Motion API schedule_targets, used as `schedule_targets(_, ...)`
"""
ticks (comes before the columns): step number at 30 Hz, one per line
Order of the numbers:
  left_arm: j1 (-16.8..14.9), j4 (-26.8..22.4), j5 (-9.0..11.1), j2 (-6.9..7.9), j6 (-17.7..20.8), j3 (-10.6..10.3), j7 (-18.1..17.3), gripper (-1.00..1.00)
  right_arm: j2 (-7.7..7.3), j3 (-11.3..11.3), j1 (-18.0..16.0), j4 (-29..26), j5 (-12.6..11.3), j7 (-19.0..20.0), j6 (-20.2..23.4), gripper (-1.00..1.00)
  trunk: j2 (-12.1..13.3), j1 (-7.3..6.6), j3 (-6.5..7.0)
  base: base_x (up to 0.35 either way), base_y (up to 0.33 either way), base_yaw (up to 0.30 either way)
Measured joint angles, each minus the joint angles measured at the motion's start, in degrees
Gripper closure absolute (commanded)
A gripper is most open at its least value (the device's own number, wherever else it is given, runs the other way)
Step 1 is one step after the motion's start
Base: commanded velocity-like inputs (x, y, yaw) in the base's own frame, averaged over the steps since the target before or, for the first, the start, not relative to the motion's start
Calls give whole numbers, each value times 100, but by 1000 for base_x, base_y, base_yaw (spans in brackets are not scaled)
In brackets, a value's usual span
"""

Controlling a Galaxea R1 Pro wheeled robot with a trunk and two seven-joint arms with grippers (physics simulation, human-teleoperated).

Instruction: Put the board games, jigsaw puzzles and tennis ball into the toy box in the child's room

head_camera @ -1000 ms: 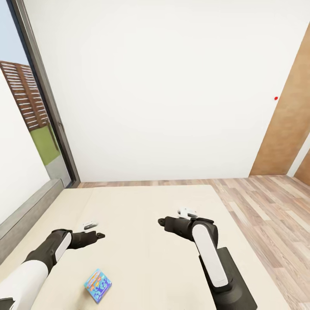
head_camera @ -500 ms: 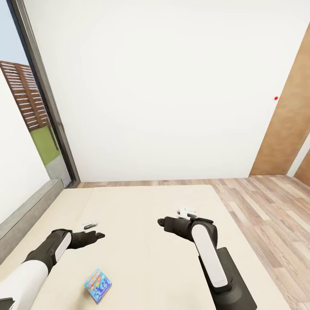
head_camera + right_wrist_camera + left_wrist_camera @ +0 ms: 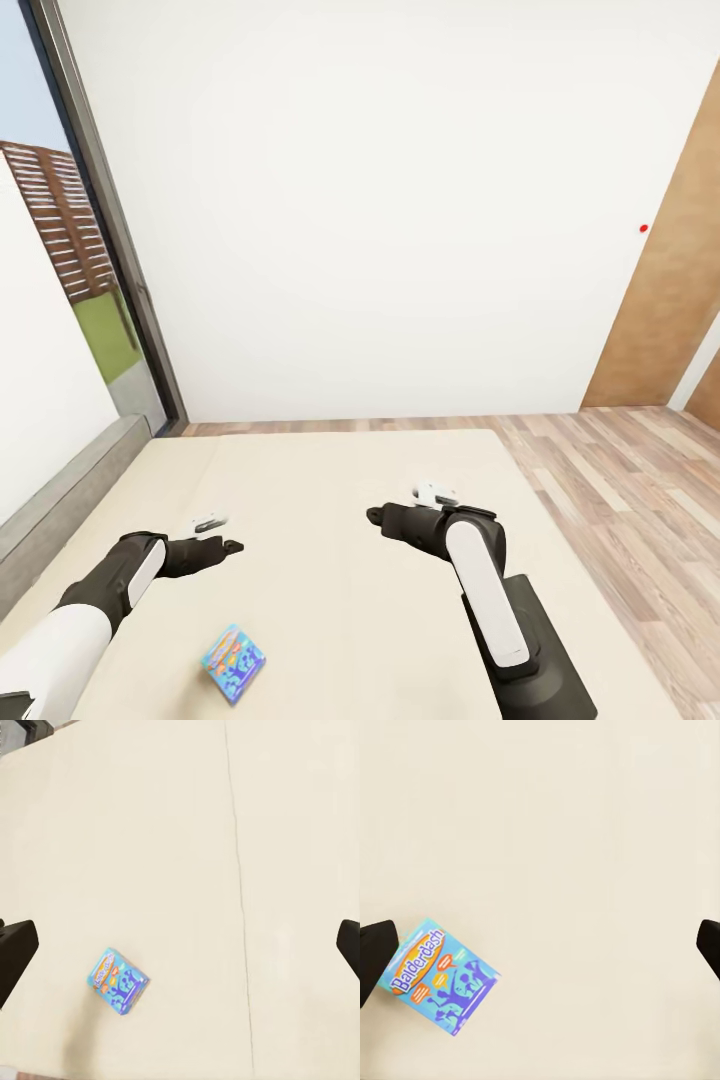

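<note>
Small blue board game (image 3: 233,663) flat on bed (image 3: 340,480), near left tool (image 3: 215,535), untouched

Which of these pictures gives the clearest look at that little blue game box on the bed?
The left wrist view: the blue game box is large enough there to read "Balderdash" on its lid. The right wrist view shows it smaller on the bed, and the head view shows it small, near the picture's bottom edge.

The bed (image 3: 330,560) is a wide beige mattress in two sections, a thin seam (image 3: 238,892) running between them. One small blue board game (image 3: 233,663) lies flat on it, tilted askew, nearer the left gripper (image 3: 222,535) than the right gripper (image 3: 400,508), short of both.
</note>
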Motion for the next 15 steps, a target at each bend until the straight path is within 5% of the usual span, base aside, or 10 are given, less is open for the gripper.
schedule_targets(15,0,0,2,0,-6,4,0,-100,0,26,0,0,3,0,-7,-100,0,0,0,0,247,0)
